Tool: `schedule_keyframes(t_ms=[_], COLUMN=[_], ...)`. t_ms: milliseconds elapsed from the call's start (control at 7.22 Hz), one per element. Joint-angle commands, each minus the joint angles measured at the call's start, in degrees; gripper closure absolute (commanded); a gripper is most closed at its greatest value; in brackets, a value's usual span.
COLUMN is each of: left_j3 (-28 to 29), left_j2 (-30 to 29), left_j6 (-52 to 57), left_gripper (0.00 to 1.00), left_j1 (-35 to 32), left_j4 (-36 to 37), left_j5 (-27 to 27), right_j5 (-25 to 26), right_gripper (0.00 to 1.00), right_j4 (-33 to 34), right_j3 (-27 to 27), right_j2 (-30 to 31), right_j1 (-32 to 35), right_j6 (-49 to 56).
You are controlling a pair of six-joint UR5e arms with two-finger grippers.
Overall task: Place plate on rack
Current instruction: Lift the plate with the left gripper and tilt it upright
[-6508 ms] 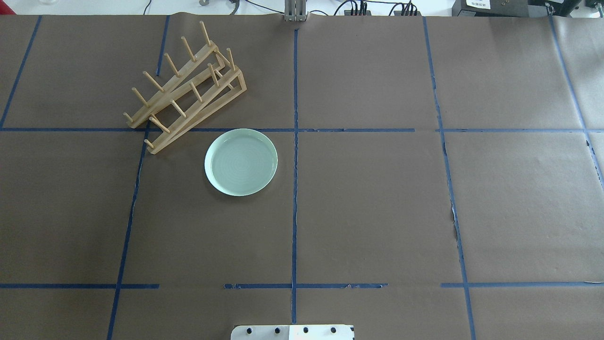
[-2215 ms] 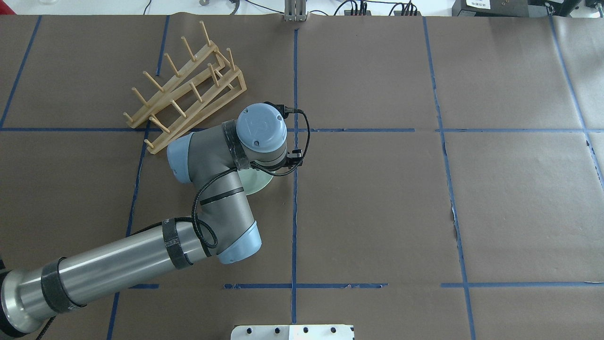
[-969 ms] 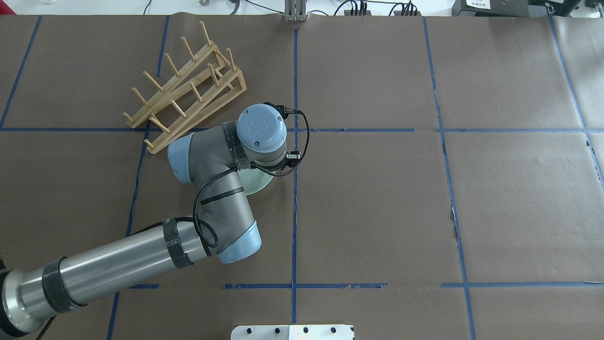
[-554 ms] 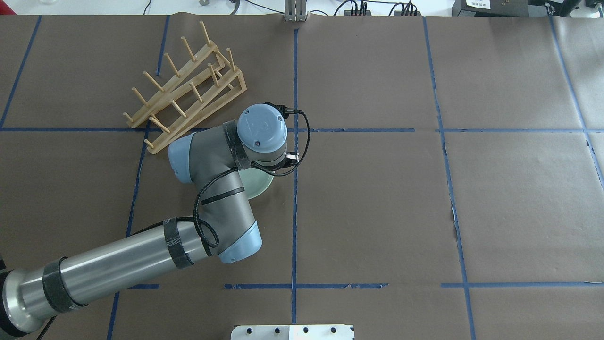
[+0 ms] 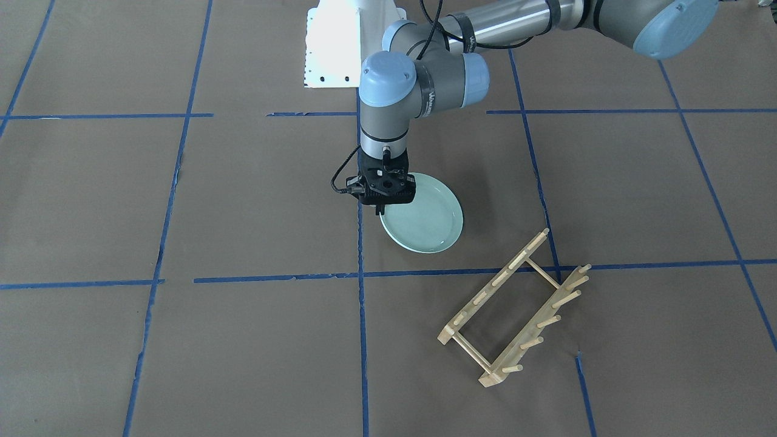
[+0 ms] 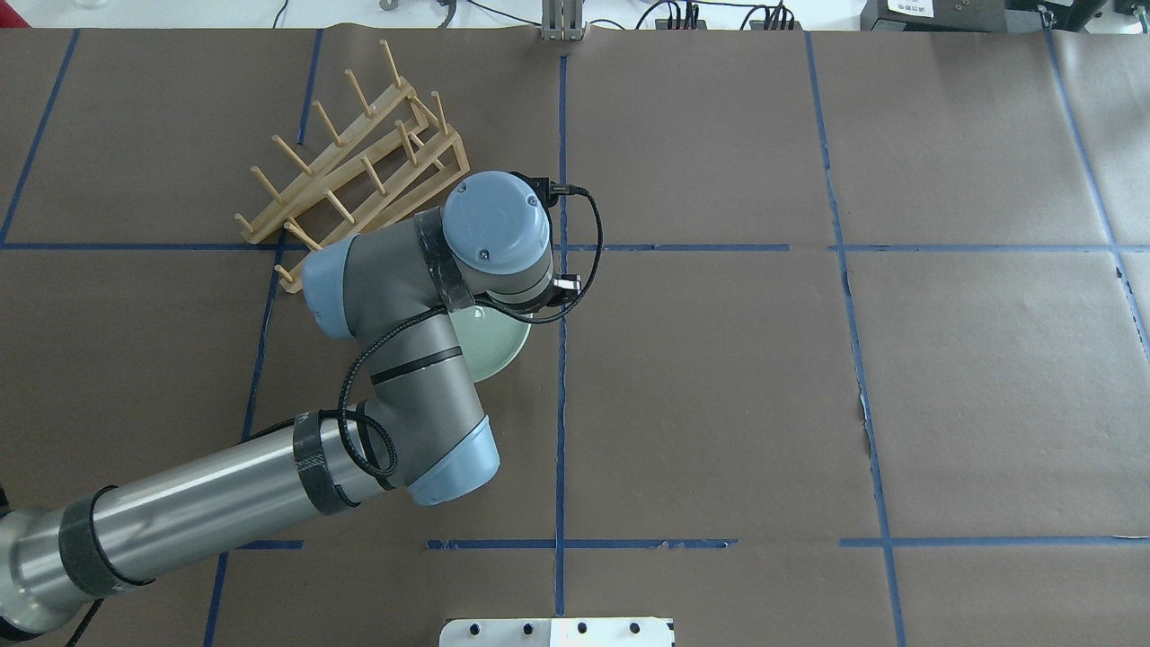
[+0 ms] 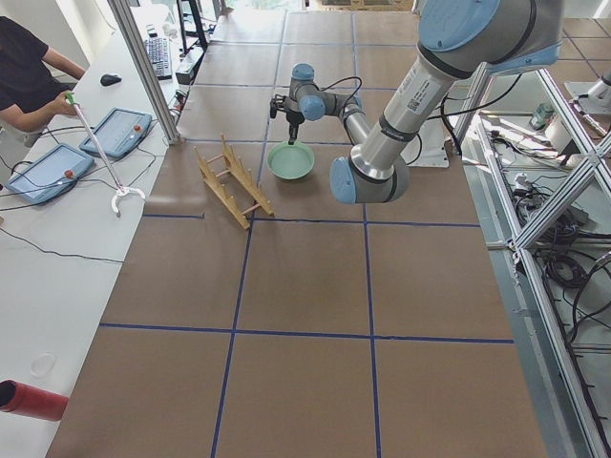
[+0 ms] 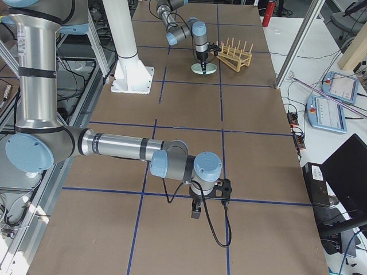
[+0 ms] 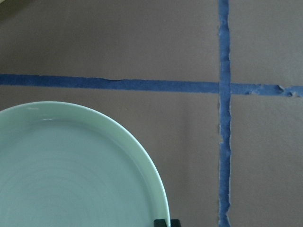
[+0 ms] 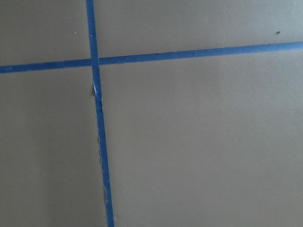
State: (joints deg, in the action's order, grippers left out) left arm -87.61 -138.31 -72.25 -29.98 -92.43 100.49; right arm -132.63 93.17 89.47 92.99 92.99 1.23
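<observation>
Our left tool [image 5: 380, 208] grips the plate [image 5: 428, 221] by its rim; next we lift it to the rack [image 5: 498, 280] nearby.

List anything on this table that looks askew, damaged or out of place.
Nothing looks spilled or broken. The rack sits diagonally to the blue tape lines, whose edges are frayed beside the plate.

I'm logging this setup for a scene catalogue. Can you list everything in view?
plate: one, mint green, mid-table, held at its rim
rack: one, light wood, on the table beside the plate, apart from it
table: one, brown paper, blue tape grid
tablets: two, grey-blue, side bench
operator: one, black shirt, at that bench
left hand: one, black, shut on the plate's rim
right hand: one, black, over bare table; open or shut unclear
</observation>
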Motion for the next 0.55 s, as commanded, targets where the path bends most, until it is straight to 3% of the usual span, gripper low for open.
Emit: schedule_keyframes(t_ms=[0, 415], left_j3=[-12.8, -18.91], left_j2=[-0.03, -0.03], left_j6=[0.09, 1.58], left_gripper=[1.0, 1.0], left_j1=[-3.4, -13.76], left_j4=[10.91, 11.74], left_j5=[1.19, 10.4], right_j5=[0.0, 0.0], right_gripper=[0.0, 0.0], right_j4=[0.0, 0.0], right_j3=[0.0, 0.0], right_j2=[0.0, 0.0], right_j1=[0.0, 0.0], right_j6=[0.0, 0.0])
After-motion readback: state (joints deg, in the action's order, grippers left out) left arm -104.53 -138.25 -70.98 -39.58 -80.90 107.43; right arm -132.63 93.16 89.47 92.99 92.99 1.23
